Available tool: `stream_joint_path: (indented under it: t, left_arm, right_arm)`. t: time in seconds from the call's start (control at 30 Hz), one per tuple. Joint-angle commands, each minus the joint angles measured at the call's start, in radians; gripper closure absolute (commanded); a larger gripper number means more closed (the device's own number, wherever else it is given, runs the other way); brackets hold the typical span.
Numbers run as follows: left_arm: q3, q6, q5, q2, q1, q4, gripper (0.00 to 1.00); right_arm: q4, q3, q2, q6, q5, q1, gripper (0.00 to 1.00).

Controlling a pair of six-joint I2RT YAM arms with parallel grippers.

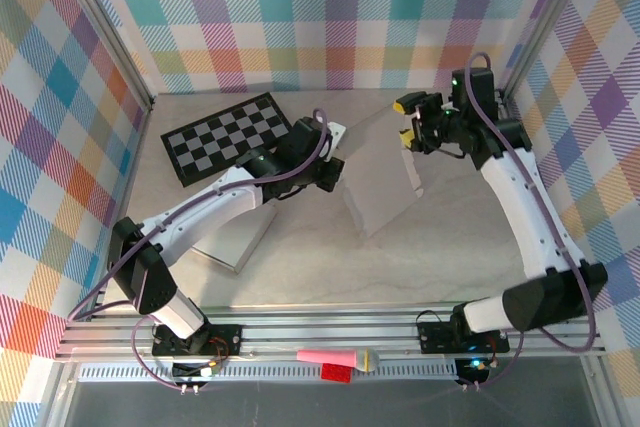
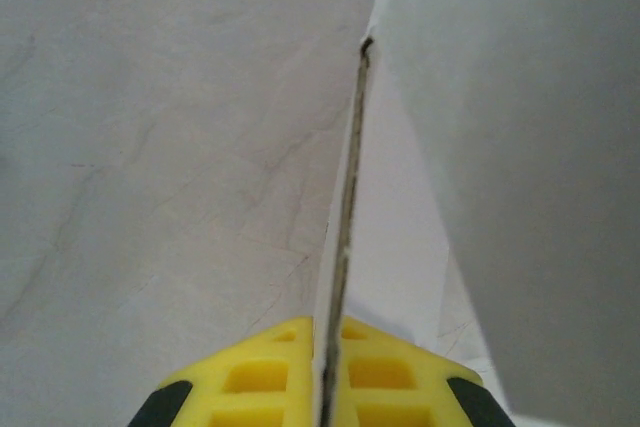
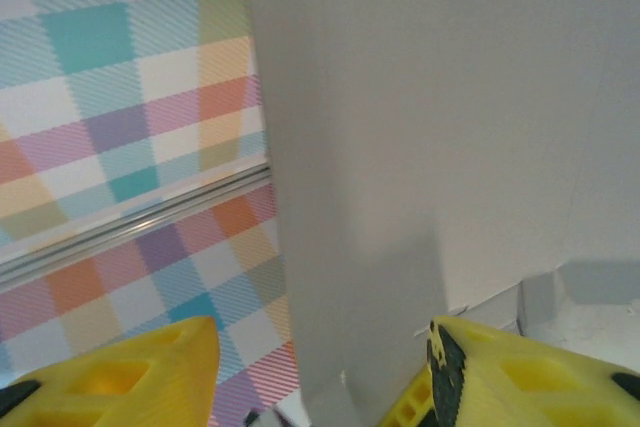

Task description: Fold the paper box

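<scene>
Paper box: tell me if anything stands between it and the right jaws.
Nothing visible does. The right jaws stand open with a panel of the paper box beyond them. The left jaws are shut on an edge of it. The checkerboard lies to the left, out of the way.

We see a pale, marbled table (image 1: 330, 267). A black-and-white checkerboard (image 1: 225, 137) lies flat on it toward the back. Nearer than the checkerboard lies a flat white slab (image 1: 240, 242). Right of the checkerboard stands the paper box (image 1: 385, 182).
</scene>
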Motion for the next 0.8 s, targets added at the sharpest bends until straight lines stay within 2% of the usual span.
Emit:
stream_joint_path:
  t: [0.0,0.3,0.77]
  left_arm:
    - [0.003,0.026,-0.02,-0.042,-0.007,-0.028,1.0]
    - [0.008,0.044,-0.024,-0.035,-0.019,-0.03,1.0]
    - [0.01,0.061,-0.032,-0.035,-0.029,-0.028,1.0]
  right_arm:
    - [-0.098,0.102,0.067,-0.032,-0.006,0.013,0.45]
    - [-0.078,0.155,0.145,-0.036,-0.014,0.059,0.48]
    - [-0.083,0.164,0.186,-0.053,-0.031,0.067,0.71]
